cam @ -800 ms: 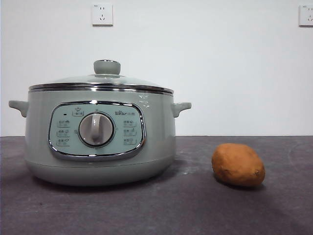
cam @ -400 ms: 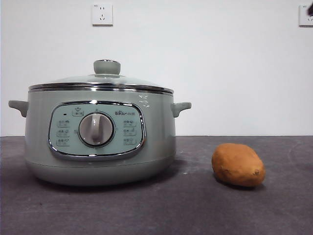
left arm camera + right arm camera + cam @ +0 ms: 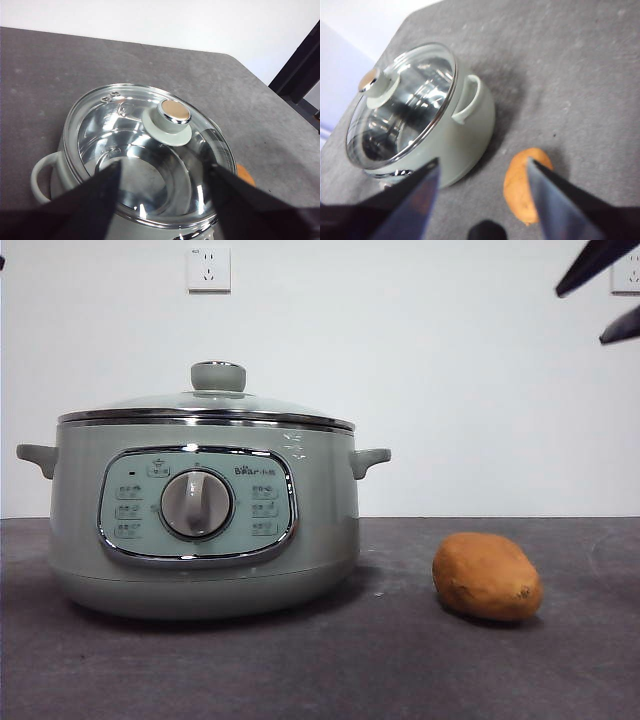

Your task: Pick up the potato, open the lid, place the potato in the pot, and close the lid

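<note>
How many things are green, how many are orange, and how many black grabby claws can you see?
Green: 1, the pot (its lid has a green knob)
Orange: 1, the potato
Black: 2, the left gripper and right gripper
Total: 4

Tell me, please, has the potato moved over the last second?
No. The potato lies at the same spot right of the pot. Only the right claw has entered, top right, by the wall socket.

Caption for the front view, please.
Lidded pot left, potato right on the table; right gripper at top corner, fingers open.
</note>
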